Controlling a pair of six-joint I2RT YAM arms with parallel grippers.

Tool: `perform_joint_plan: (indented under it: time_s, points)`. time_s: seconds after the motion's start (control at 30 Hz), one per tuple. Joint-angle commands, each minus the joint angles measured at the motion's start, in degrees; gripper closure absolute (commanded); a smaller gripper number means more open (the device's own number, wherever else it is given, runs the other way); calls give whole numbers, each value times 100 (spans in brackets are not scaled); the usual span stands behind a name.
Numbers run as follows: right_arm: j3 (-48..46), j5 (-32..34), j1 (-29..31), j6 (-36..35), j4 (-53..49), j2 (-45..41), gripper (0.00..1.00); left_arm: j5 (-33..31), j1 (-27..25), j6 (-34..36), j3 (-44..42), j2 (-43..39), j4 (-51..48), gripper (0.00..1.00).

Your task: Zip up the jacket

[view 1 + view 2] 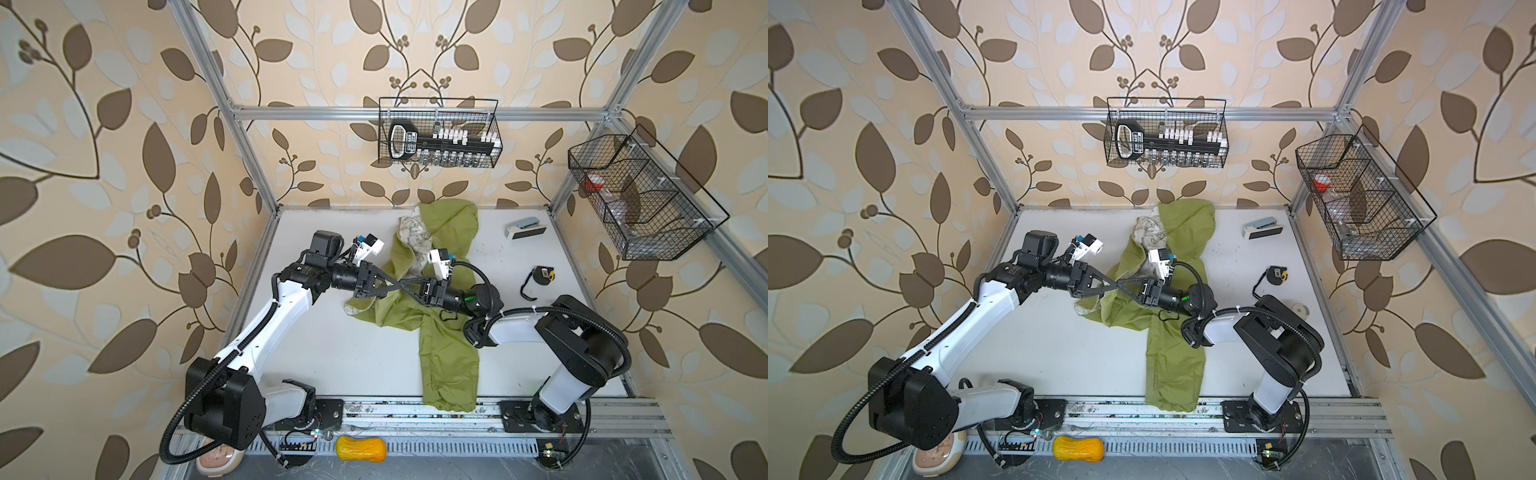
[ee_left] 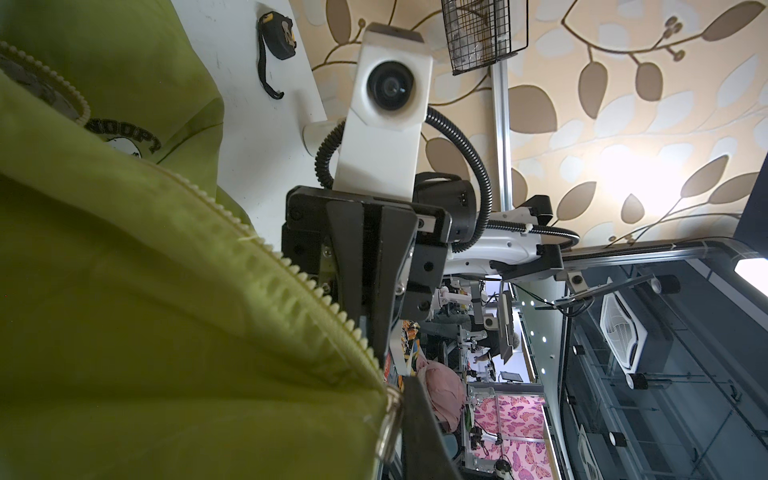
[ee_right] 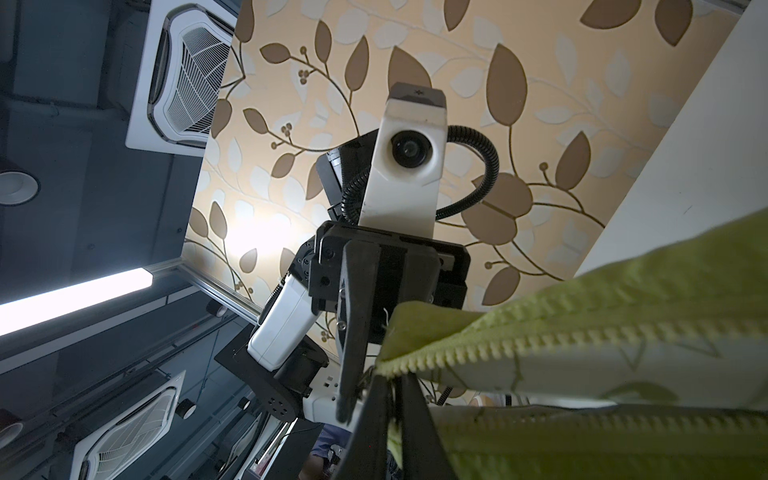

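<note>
We find the jacket [image 1: 449, 353] crumpled and unzipped on the table [image 1: 332, 353]. Left gripper [image 1: 395, 286] and right gripper [image 1: 407, 286] meet tip to tip, each clamped on a zipper edge [image 3: 540, 332]. Risk, we judge: the thin tape slips out, or the halves misalign and jam.

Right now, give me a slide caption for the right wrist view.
Right gripper pinches the green jacket's zipper end, left gripper facing it, the two rows of teeth apart.
</note>
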Motion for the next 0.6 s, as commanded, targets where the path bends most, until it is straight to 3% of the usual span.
perform_joint_plan:
  time_s: [0.0,0.17,0.3,0.57]
  points:
    - [212,-168,56,141,279,41,92,174,28,28,-16,-41,145,100]
    - [250,-189,58,138,250,55,87,190,26,57,-45,-22,115,100]
    - [285,-195,56,123,157,30,100,178,30,57,-46,-36,98,100]
    - [140,-110,25,-26,-183,-129,100,36,55,39,-25,-33,89,100]
